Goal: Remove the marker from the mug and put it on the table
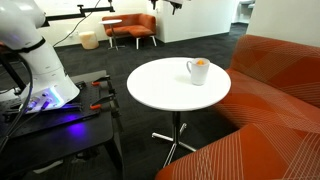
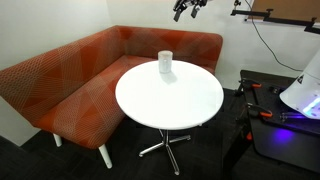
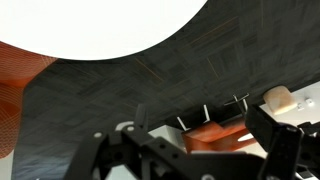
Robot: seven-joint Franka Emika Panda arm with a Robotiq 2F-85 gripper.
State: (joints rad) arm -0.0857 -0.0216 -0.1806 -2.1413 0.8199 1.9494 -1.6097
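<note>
The white mug [image 1: 197,71] stands upright on the round white table [image 1: 160,88], toward its far side by the sofa. The orange marker [image 1: 200,62] sticks up inside the mug. In an exterior view the mug [image 2: 165,63] shows on the table [image 2: 170,100], but the marker cannot be made out there. My gripper [image 2: 188,8] hangs high above the table, well clear of the mug; it also shows at the top edge of an exterior view [image 1: 172,5]. In the wrist view my gripper [image 3: 200,120] is open and empty, with only the table's rim [image 3: 100,30] above it; the mug is out of view there.
An orange corner sofa [image 2: 70,80] wraps the table's far side. The black workbench [image 1: 60,125] with the robot base stands beside the table. Another orange sofa [image 1: 130,28] stands far back on dark carpet. The chrome pedestal [image 2: 165,145] spreads under the table.
</note>
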